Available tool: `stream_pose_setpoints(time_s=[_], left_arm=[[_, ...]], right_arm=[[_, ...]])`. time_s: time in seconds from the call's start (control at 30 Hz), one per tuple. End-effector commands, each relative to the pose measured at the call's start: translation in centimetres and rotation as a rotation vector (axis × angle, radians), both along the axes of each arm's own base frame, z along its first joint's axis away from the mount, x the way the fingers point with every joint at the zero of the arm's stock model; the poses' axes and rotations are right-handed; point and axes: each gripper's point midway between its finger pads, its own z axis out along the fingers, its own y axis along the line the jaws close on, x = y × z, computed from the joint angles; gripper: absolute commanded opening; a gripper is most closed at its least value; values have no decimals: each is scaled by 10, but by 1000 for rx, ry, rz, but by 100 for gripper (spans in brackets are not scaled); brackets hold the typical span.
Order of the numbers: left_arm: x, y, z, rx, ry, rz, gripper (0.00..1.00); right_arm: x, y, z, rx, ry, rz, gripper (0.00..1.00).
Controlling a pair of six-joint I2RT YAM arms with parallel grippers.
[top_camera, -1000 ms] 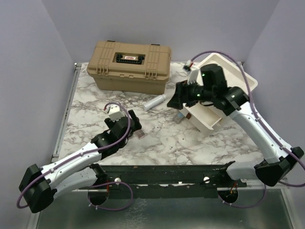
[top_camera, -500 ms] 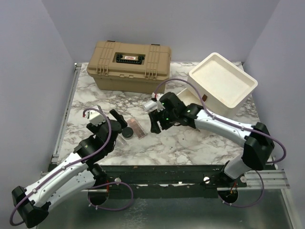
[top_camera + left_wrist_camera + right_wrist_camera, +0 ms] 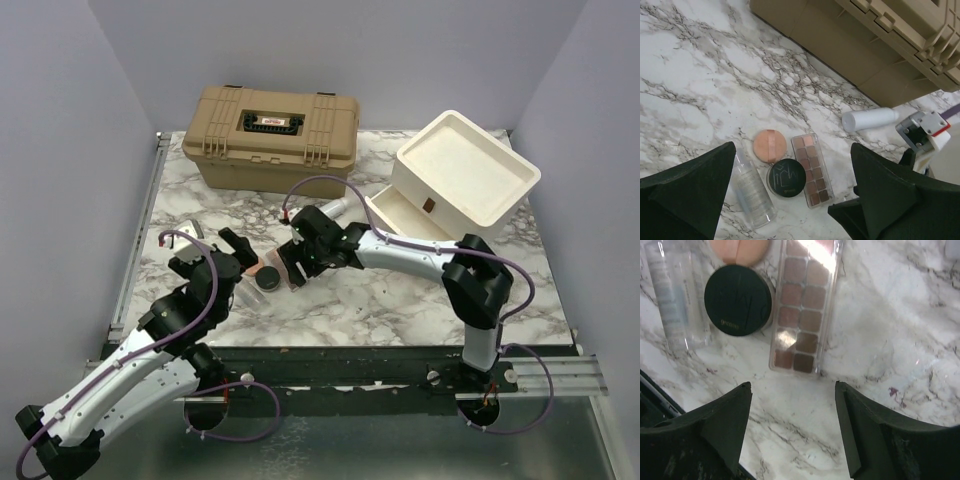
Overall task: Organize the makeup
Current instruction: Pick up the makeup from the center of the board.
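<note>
left hand (image 3: 793, 150): fingers spread wide, nothing between them, over the makeup cluster.
right hand (image 3: 792, 385): fingers apart, empty, above the near end of the palette (image 3: 802, 310).
makeup cluster: clear bottle (image 3: 752, 192), peach puff (image 3: 770, 145), black compact (image 3: 786, 177) and palette lie side by side on the bench (image 3: 400, 300), front-left of centre. The compact touches the puff and sits just beside the palette.
pale tube (image 3: 870, 119): lies alone near the tan case (image 3: 270, 125), apart from the cluster.
top view only: white drawer box (image 3: 465, 175) at back right with one drawer pulled out. Both arms are bent in over the cluster and hide parts of it.
left wrist only: all five items in one shot, plus the case's front wall.
right wrist only: palette pans close up, bottle and compact beside them; tube not clearly seen.
edges: case along the back edge, drawer box by the right edge, cluster nearer the front edge.
open room: bare marble right of the palette, across front right and along the left side.
</note>
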Motion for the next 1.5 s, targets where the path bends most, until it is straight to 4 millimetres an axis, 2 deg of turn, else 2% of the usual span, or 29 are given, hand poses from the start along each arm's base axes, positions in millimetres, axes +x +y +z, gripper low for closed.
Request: stream_pose_setpoints(time_s=[0.0,0.4,0.67,0.93,1.07,1.47], left_arm=[[-3,7,9,41,-5,0,99],[-10,13,20,11,-44,-9,99],[-11,12,18,14,-31,-25,99],[-11,10,15,-1,-27,-21,99],[-11,9,10,-5,-17,-24,99],[-10,5,6,-13,-3,-33,99]], right_arm=[[19,11,-11,-86,-57,10,74],[19,21,-27,-134,-95,75,76],[19,30,-35,-149,-98,83,76],[19,24,-55,-219,-95,50,76],[26,15,-57,-237,-114,-42,74],[20,5,-46,-184,-135,-70,51]])
